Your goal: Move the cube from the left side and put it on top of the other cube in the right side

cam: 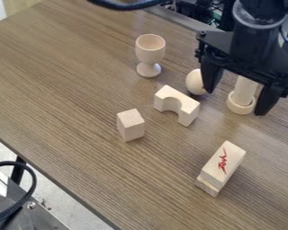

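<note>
The cube is pale, plain wood with crisp edges; the tool hangs, fingers apart.

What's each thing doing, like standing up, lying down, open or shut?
Cup: standing up.
Egg: lying down.
Small block: standing up.
Arch block: apart from the small block.
Red-marked block: lying down, seemingly on another piece.
Round post: standing up.
Gripper: fingers open.

Pale wooden egg, beyond pale wooden arch block: part hidden | round pale wooden post, right of block: top hidden
</note>
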